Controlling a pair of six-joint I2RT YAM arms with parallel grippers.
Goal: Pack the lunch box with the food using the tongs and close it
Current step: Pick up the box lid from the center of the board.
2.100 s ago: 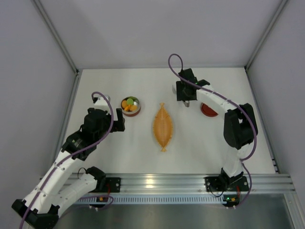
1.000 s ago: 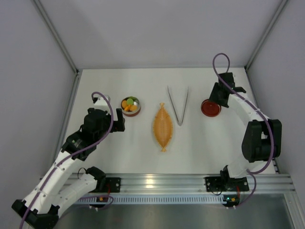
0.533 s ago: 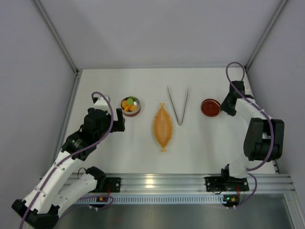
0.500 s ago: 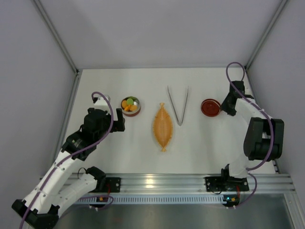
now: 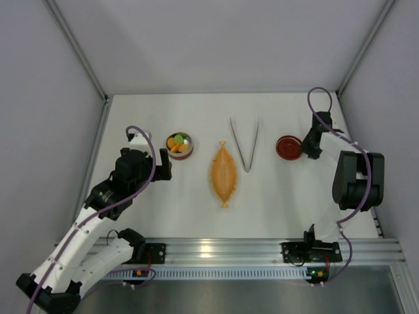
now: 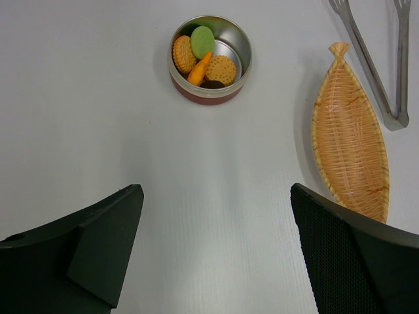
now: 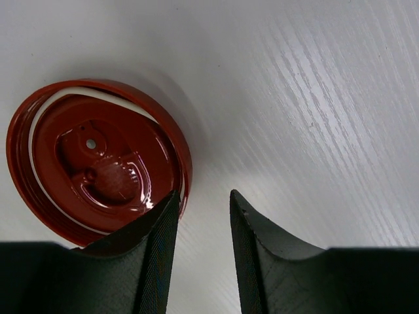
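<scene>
The lunch box is a small round tin with a red wall, standing open left of centre. Inside it lies the food: yellow, orange, green and dark round pieces. The silver tongs lie in a narrow V on the table. The red lid lies flat at the right. My right gripper is low at the lid's right edge, jaws partly closed, one finger over the lid and one outside its rim, table showing between them. My left gripper stands wide open and empty, near the tin.
An orange woven leaf-shaped tray lies lengthwise between the tin and the tongs. Grey walls enclose the table on three sides, and the right wall is close behind my right gripper.
My right arm has swung from above the tongs to the lid's right side and come down there. Its jaws have narrowed. The tongs now lie free; the left arm has not moved.
</scene>
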